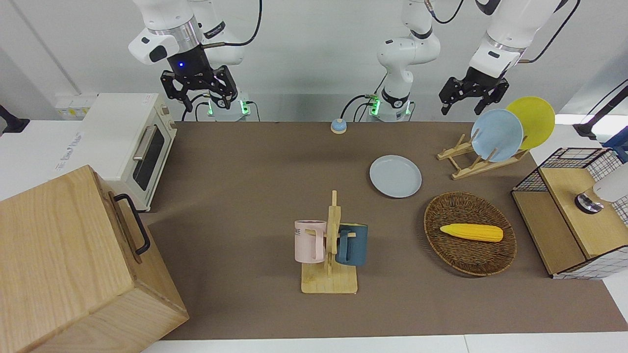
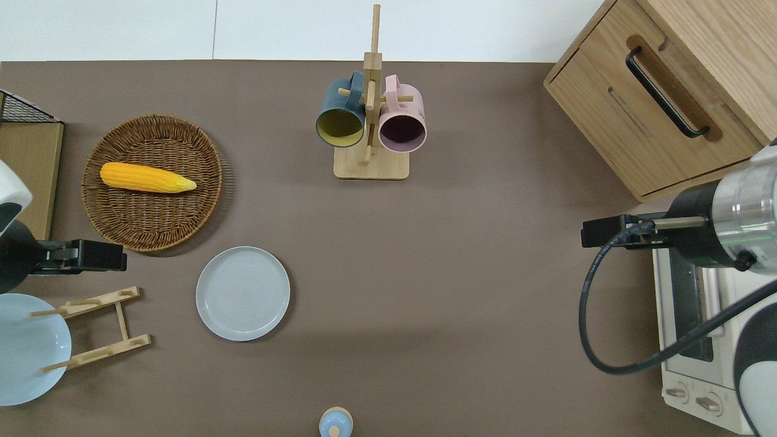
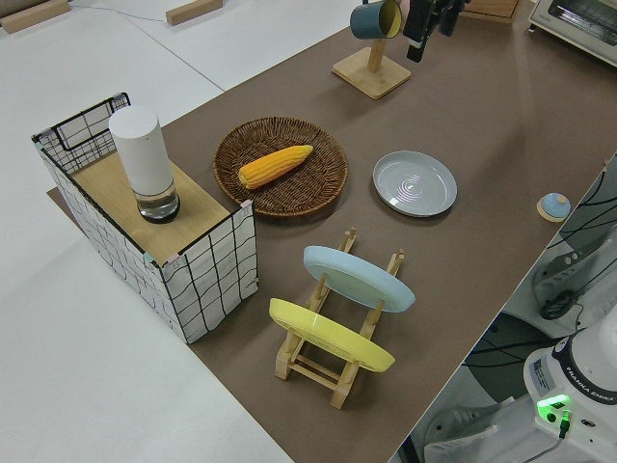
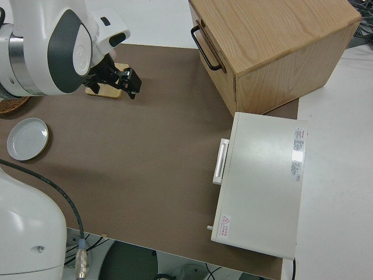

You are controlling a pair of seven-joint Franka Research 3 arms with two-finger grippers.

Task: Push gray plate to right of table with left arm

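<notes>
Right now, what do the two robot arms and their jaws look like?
Both arms are white with rounded joints and dark cables. The left arm ends in a small black gripper. The right arm has a shiny metal ring, a black wrist with a blue light, and a black gripper.
</notes>
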